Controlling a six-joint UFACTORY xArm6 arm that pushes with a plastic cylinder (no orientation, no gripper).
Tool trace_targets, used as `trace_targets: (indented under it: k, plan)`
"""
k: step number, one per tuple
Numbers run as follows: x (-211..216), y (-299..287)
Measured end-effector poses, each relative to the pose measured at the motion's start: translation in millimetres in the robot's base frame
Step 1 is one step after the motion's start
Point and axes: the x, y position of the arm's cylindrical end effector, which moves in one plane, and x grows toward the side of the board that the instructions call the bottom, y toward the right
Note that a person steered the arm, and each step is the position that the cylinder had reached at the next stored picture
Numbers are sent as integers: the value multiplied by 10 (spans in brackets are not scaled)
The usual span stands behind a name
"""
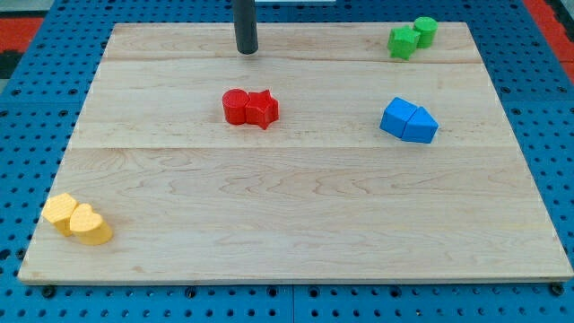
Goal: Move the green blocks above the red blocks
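Note:
Two green blocks touch each other at the board's top right: a green star-like block and a green cylinder. Two red blocks sit together near the upper middle: a red cylinder on the left and a red star-shaped block on the right. My tip is the lower end of a dark rod near the board's top edge. It stands above the red pair in the view, apart from it, and far to the left of the green pair.
Two blue blocks touch at the right: a blue cube and a blue wedge. Two yellow blocks lie at the bottom left corner. The wooden board rests on a blue pegboard.

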Motion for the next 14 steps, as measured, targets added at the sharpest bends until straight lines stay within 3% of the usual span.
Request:
trace_targets:
  k: [3, 5, 6, 7, 8, 9, 11, 13, 14]
  plan:
    - [23, 173]
    - [966, 1981]
    - [674, 3293]
    - [-64, 3759]
    - [-576, 3379]
    - [-532, 3042]
    - [-150, 2288]
    - [424, 2229]
    - [471, 1910]
